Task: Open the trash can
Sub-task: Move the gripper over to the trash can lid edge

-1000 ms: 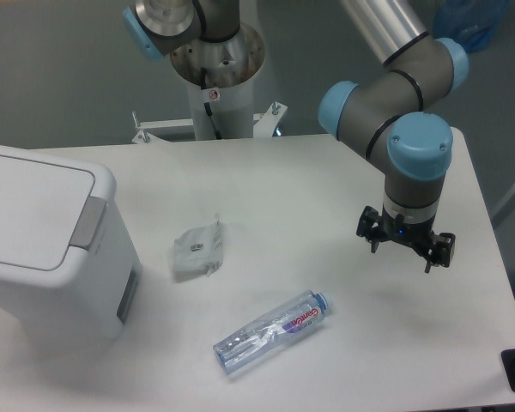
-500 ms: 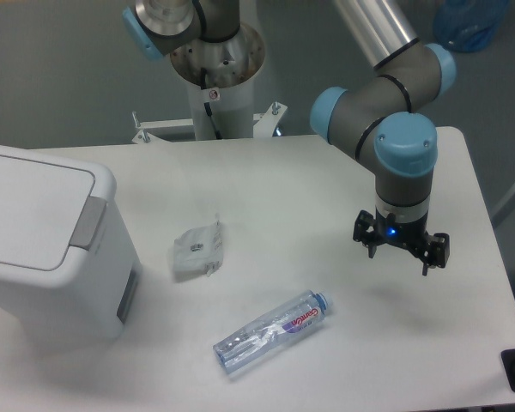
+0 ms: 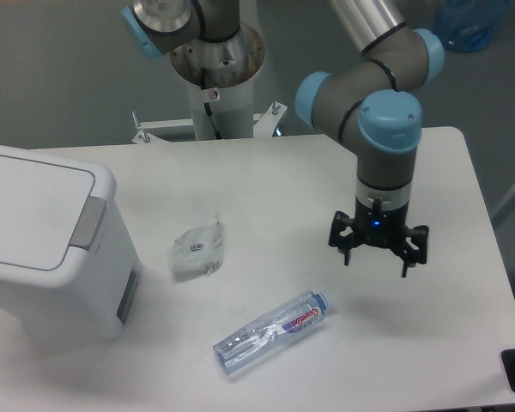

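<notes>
Camera view: fixed, looking down on a white table point(image 3: 283, 184) w/ robot arm coming in from the top.
Trash can point(image 3: 47, 245): left edge of frame, mid-height; big white boxy bin, rounded corners, partly cut off by the frame edge.
Lid point(image 3: 26, 206): flat, white, lying shut on the bin.
Push-button point(image 3: 87, 221): grey rectangle at the rim on the bin's right side, facing the table centre.
Gripper point(image 3: 377, 257): right of centre, pointing down over the table; two black fingers spread wide, nothing between them. Small blue light on its body.
Gripper vs trash can: well apart, w/ the packet and most of the table between them.
Arm point(image 3: 386, 112): grey tube w/ light-blue joint caps, upper right of frame, bending down to the gripper.
Packet point(image 3: 197, 249): small crumpled whitish wrapper, centre-left, near the bin's right side but not touching.
Bottle point(image 3: 273, 331): clear plastic, lying on its side, lower centre; blue cap at its upper-right end, red-lettered label. Sits below-left of the gripper, apart from it.
Robot base point(image 3: 215, 73): white pedestal at top centre, behind the table edge.
</notes>
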Robot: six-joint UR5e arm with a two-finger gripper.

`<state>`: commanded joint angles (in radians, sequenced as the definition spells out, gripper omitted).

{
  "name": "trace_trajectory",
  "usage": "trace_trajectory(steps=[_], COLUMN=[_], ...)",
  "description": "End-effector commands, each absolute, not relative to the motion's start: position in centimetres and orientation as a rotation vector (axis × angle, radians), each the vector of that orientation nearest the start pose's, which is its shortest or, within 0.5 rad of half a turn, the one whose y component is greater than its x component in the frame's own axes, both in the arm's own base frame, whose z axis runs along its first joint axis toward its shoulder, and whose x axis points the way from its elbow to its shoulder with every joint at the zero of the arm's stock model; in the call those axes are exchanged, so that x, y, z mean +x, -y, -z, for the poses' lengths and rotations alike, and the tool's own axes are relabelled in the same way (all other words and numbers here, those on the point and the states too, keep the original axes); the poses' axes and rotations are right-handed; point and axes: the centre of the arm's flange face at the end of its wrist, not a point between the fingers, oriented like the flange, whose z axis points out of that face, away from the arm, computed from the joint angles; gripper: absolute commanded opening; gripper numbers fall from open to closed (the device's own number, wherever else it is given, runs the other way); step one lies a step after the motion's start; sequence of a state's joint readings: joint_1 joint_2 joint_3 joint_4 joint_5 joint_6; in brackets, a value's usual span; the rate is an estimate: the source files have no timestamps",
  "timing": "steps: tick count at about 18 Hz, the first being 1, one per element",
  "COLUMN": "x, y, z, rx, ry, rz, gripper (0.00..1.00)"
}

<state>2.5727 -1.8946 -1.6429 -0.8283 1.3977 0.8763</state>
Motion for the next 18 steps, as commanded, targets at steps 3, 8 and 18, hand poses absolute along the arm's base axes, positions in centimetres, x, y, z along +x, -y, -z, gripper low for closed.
trace_trajectory(steps=[3,8,18], x=[-41.4,-35.7,-24.4], y=[-48.4,-50.3,-54.1], z=[-37.0,-43.7,-48.8], rx=[-2.712,-2.502,-2.375], ry=[0.209,0.277,0.287], rz=[-0.141,0.051,0.298], gripper=[1.00,1.00,1.00])
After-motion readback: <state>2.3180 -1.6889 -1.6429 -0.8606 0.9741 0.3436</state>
